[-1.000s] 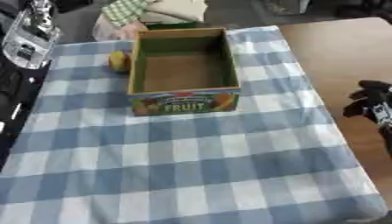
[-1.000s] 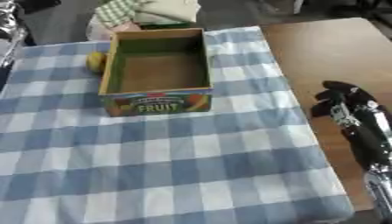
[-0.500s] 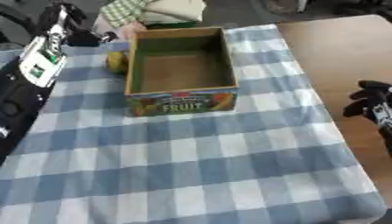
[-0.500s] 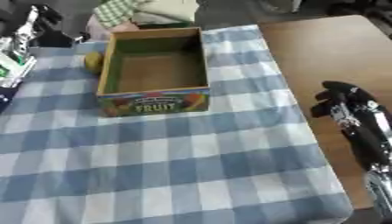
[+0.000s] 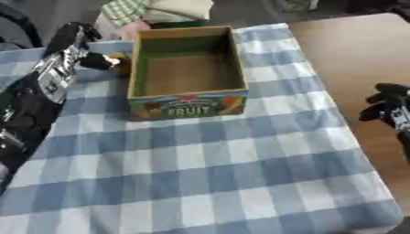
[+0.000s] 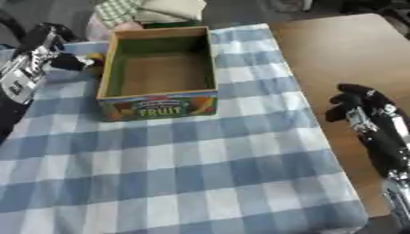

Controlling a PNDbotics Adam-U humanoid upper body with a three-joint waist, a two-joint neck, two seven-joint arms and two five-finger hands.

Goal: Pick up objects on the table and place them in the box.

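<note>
Left hand [image 5: 94, 59] at yellow item [image 5: 121, 61] beside box [image 5: 186, 68], fingers curled toward it; grip unclear. Box empty. Next: lift item over wall. Right hand [image 6: 355, 103] idle, curled.

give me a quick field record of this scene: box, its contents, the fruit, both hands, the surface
box: open cardboard fruit box printed FRUIT, upright on the cloth
box contents: nothing visible inside
fruit: small yellow object beside the box's left wall, partly hidden by fingers
left hand: left hand at the yellow object, fingers reaching to it; grasp cannot be told
right hand: right hand idle at the table's right edge, fingers curled, holding nothing
surface: blue and white checked cloth over a brown table
</note>
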